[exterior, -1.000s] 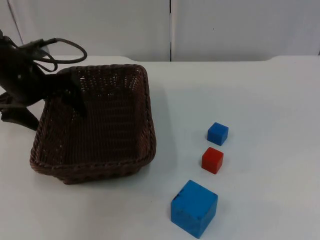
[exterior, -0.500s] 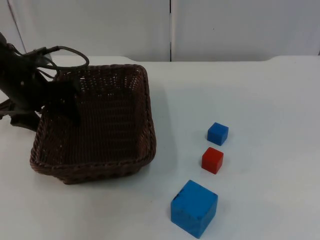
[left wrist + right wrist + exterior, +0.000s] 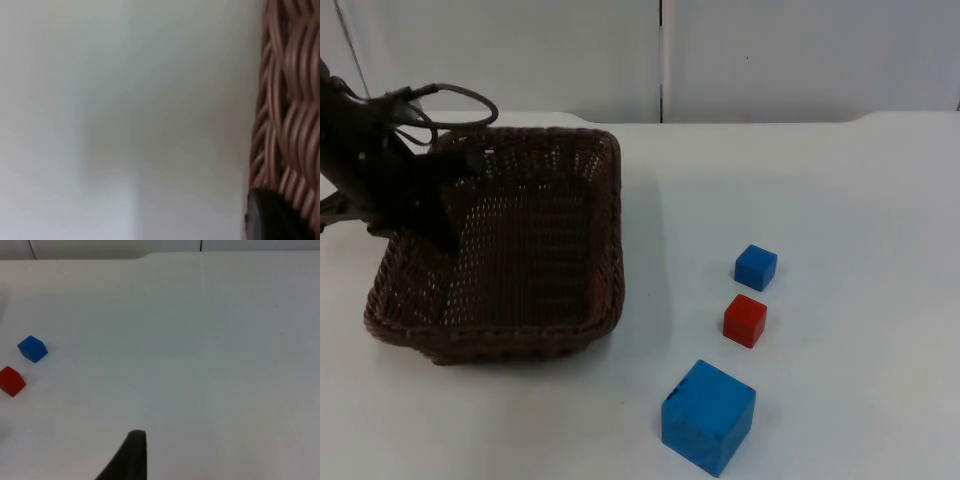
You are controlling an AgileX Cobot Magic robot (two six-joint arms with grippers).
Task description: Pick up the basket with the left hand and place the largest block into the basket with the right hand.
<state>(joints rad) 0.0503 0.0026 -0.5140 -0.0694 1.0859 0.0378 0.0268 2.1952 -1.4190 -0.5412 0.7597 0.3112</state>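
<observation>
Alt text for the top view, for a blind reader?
The left end effector grips the left wall of a brown wicker basket on a white table. Right of it sit a small blue block, a red block and a large blue block.

The basket is dark brown woven wicker, its thick strands ribbed and rough, with a slight sheen on the braid seen close in the left wrist view. The large blue block, the red block and the small blue block have smooth, matt painted faces. The white surface is smooth with a soft sheen. The left claw looks matt black.
</observation>
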